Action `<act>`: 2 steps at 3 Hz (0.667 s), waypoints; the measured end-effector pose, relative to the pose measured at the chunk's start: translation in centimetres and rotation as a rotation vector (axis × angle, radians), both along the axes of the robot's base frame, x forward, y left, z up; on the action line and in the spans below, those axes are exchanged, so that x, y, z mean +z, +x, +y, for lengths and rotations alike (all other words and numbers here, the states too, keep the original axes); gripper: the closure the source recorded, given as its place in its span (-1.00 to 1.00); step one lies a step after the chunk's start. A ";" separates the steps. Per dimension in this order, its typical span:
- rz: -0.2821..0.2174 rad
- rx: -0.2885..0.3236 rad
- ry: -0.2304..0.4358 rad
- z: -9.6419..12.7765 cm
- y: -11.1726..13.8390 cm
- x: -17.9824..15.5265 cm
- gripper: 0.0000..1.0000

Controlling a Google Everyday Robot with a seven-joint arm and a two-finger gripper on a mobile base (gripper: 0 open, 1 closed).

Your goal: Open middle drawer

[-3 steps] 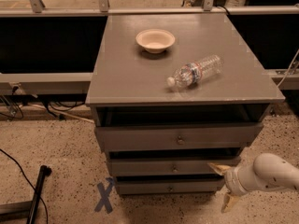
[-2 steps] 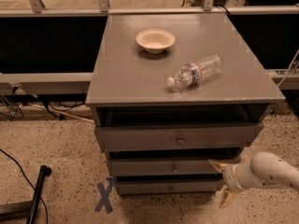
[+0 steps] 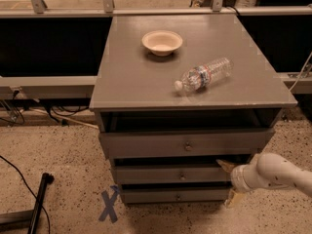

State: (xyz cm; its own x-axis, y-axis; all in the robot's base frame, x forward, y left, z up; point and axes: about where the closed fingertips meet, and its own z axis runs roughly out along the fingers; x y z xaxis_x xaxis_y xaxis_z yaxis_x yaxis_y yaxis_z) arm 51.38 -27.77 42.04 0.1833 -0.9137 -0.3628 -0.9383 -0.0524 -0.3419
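Grey cabinet top (image 3: 131, 77) — bowl (image 3: 162, 42), bottle (image 3: 204, 74) on side; gripper (image 3: 228, 182) low right.

The gripper (image 3: 228, 182) sits at 4 o'clock, covering the right end of the middle drawer (image 3: 161, 175). Its arm (image 3: 287, 172) runs off the right edge. The label on the bottle (image 3: 204, 74) is too blurred to read. At 8 o'clock a black pole (image 3: 39, 204) is cut by the bottom edge. The recess (image 3: 185, 120) under the tabletop is lost in shadow.

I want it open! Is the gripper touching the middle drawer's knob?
Apart: camera view shows bare drawer front between the knob and the gripper, farther right.
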 end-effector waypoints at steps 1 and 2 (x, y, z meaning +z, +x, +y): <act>0.003 -0.015 0.003 0.0 1.3 -0.7 -1.00; 0.007 -0.024 0.008 0.2 2.1 -1.0 -0.64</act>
